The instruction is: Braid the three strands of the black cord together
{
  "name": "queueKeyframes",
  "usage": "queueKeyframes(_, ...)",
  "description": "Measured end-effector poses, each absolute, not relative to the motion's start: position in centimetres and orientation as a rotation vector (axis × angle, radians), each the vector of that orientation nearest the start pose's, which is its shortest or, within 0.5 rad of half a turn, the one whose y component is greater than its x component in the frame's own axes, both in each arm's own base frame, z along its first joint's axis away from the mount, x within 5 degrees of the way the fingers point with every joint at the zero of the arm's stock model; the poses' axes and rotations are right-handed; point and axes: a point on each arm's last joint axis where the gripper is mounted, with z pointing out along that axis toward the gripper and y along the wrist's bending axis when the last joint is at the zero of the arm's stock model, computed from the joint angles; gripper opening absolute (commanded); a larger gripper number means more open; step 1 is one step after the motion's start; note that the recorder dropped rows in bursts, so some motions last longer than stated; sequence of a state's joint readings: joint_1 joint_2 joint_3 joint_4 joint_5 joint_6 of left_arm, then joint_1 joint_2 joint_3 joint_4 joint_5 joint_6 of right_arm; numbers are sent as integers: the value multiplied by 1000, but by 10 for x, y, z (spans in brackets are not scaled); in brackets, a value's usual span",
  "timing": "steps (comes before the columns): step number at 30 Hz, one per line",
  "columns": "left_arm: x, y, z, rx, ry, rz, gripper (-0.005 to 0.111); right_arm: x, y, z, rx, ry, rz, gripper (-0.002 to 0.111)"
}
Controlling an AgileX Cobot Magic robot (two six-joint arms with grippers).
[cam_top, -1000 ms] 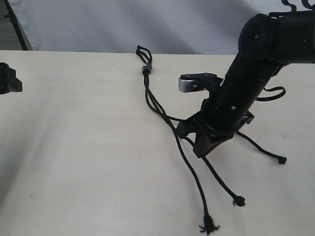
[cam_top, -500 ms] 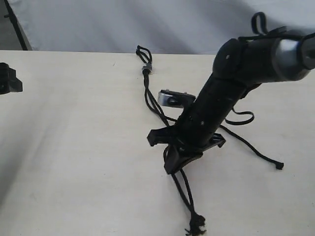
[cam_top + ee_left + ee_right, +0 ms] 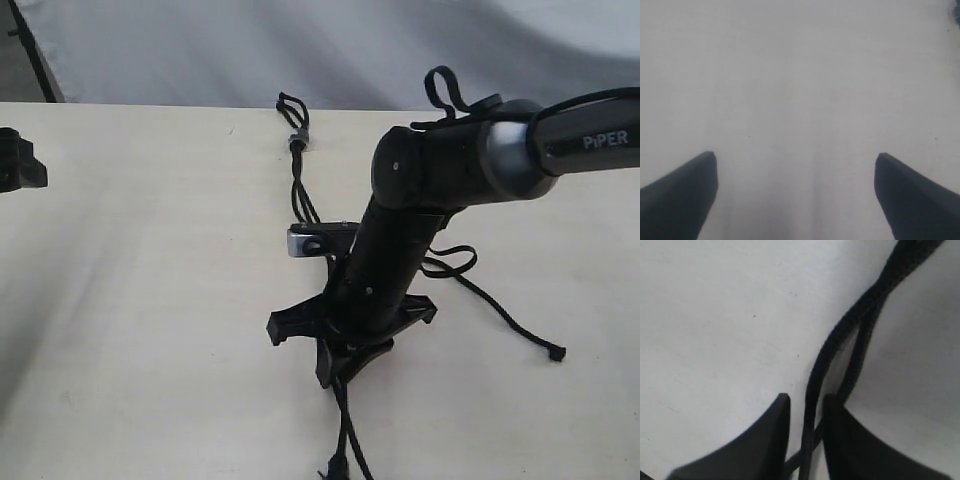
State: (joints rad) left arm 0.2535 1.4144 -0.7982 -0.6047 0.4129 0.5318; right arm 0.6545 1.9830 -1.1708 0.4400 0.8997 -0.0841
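Note:
The black cord (image 3: 298,140) lies on the table, its grey band and short loops at the far edge. The three strands run toward me. One strand (image 3: 510,318) trails off right to its knotted tip. The other two (image 3: 346,440) pass under my right gripper (image 3: 340,372) and off the near edge of the view. In the right wrist view the right gripper (image 3: 805,397) has its jaws slightly apart. One strand (image 3: 826,352) runs loosely through the gap, and a second strand (image 3: 859,352) passes behind one finger. My left gripper (image 3: 796,157) stands wide open over bare table, at the far left (image 3: 18,160).
The pale table (image 3: 150,300) stretches left of the cord. A white backdrop (image 3: 250,50) hangs behind the far edge. The right arm's thick cables (image 3: 450,95) loop above its wrist. A silver camera block (image 3: 315,240) juts from the right wrist, over the cord.
The right arm has swung left and toward the near edge, dragging two strands with it. Its jaws have parted a little around the strand. The left gripper has not moved.

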Motion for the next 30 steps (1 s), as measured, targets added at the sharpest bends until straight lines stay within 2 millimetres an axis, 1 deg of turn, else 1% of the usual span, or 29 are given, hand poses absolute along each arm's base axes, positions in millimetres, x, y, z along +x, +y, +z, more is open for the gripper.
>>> queueKeyframes(3, 275, 50, 232, -242, 2411, -183, 80, 258, 244, 133, -751, 3150, 483, 58)
queueKeyframes(5, 275, 49, 232, -243, 2411, -184, 80, 258, 250, 137, -777, 3129, 490, 61)
queueKeyframes(8, 275, 49, 232, -243, 2411, -184, 80, 260, 259, 148, -825, 3104, 534, 60)
queueKeyframes(11, 275, 49, 232, -243, 2411, -184, 80, 266, 269, 164, -861, 3067, 613, 60)
queueKeyframes(16, 275, 49, 232, -244, 2411, -185, 80, 270, 275, 181, -966, 3032, 661, 60)
queueKeyframes(18, 275, 49, 232, -244, 2411, -185, 80, 267, 274, 184, -1027, 3050, 661, 60)
queueKeyframes(21, 275, 49, 232, -244, 2411, -185, 80, 262, 268, 188, -1114, 3089, 588, 60)
queueKeyframes(25, 275, 49, 232, -241, 2411, -184, 80, 256, 251, 193, -1087, 3122, 405, 60)
queueKeyframes(27, 275, 49, 232, -239, 2410, -184, 80, 250, 244, 193, -1070, 3121, 364, 60)
queueKeyframes(30, 275, 49, 233, -229, 2404, -191, 80, 235, 234, 186, -1067, 3101, 322, 60)
